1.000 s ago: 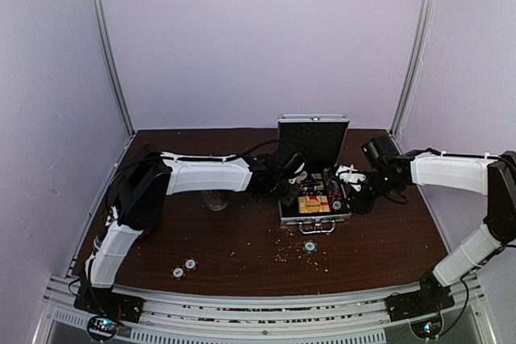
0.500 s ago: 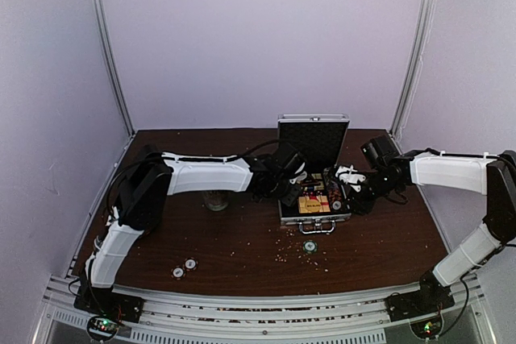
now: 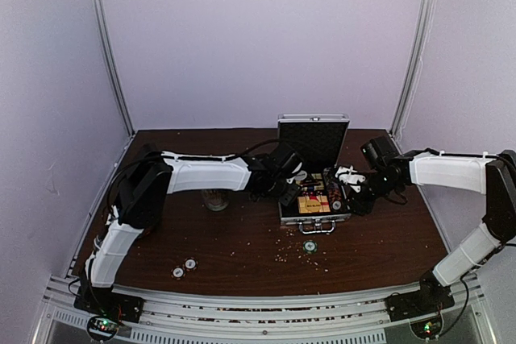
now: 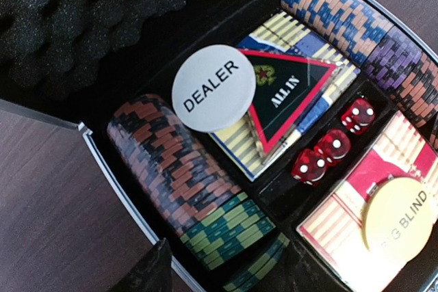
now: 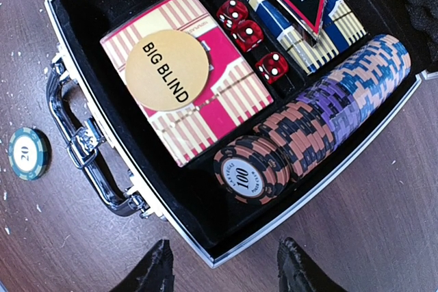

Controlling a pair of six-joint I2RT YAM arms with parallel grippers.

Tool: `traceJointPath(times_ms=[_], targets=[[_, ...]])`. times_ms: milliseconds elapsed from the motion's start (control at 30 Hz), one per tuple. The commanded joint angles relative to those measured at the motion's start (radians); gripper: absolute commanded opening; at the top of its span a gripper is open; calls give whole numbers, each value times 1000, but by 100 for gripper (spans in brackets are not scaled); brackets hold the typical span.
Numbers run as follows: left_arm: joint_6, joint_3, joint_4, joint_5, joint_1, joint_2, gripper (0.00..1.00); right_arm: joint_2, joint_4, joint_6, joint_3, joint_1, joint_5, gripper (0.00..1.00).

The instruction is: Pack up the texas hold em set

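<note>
Your right gripper (image 5: 222, 268) hangs with its fingers spread and nothing between them, just over the rim of the open aluminium briefcase (image 5: 198, 227). The case sits mid-table holding chip rows, card boxes, three red dice (image 5: 248, 34) and the DEALER button (image 4: 213, 88). Your left gripper (image 3: 290, 189) is at the case's other side; it is part open, and a green chip (image 5: 27, 154) lies on the table (image 5: 383, 223) beside the handle.

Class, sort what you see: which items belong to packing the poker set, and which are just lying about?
Belongs: aluminium case, DEALER button, BIG BLIND button, red dice, chip rows, loose 20 chip, two front-left chips.
Lying about: greyish cup-like object, scattered crumbs.
</note>
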Motion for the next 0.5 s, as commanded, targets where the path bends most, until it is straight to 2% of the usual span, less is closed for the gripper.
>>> traceJointPath(times_ms=[0,200,467], targets=[[36,0,-12,37,12,-46,57,17,-23,-15,28,8,14,53],[49,-32,-39,92,7,-117,59,13,-25,-15,29,10,11,53],[43,-204,-110,110,-19,-329,60,8,-27,-16,31,13,5,54]])
